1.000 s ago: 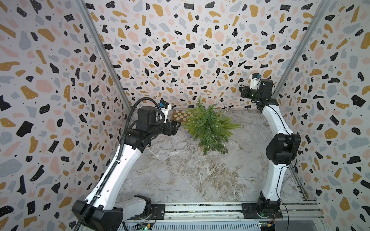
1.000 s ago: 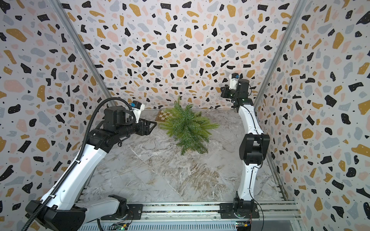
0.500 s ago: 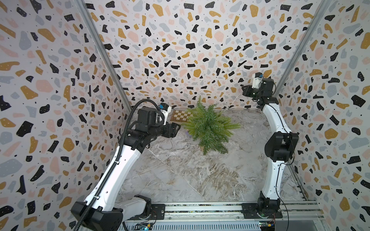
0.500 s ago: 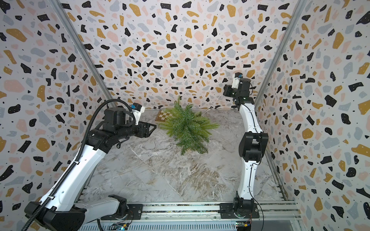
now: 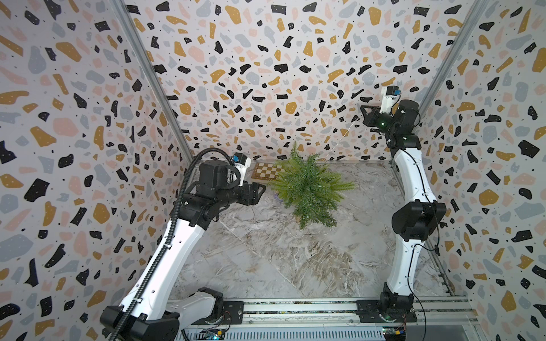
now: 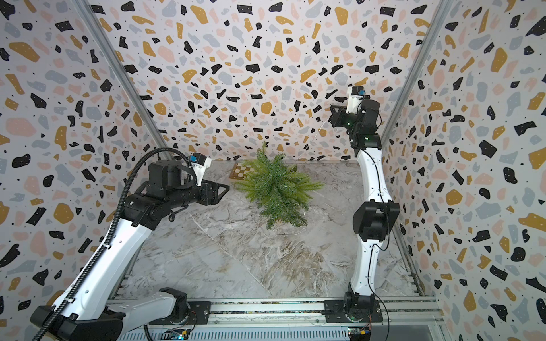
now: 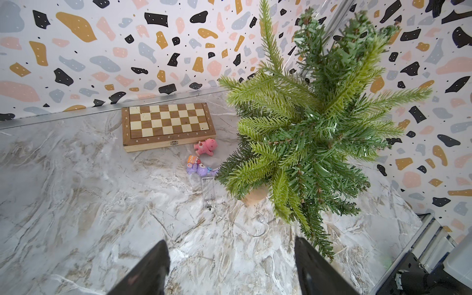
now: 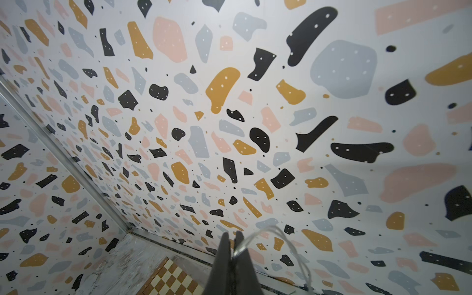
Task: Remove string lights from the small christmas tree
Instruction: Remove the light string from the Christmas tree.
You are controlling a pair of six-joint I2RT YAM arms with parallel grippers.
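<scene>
The small christmas tree (image 5: 310,189) (image 6: 277,189) stands near the back wall, its green branches drooping over a tan base (image 7: 255,195). My right gripper (image 8: 232,233) (image 5: 362,111) is high by the back right corner, shut on a clear loop of the string lights (image 8: 281,233). A faint strand (image 5: 343,135) slants from it down toward the treetop. More of the wire (image 7: 255,233) lies curled on the table by the tree, joined to a clear battery box (image 7: 208,191). My left gripper (image 7: 231,245) (image 5: 262,188) hovers open just left of the tree, holding nothing.
A wooden chessboard (image 7: 168,125) (image 5: 267,171) lies at the back wall, left of the tree. A pink toy (image 7: 205,146) and a purple toy (image 7: 199,168) sit between it and the tree. Patterned walls close in on three sides.
My right gripper has risen with the strand in it. The left arm has barely shifted. The tree stays put.
</scene>
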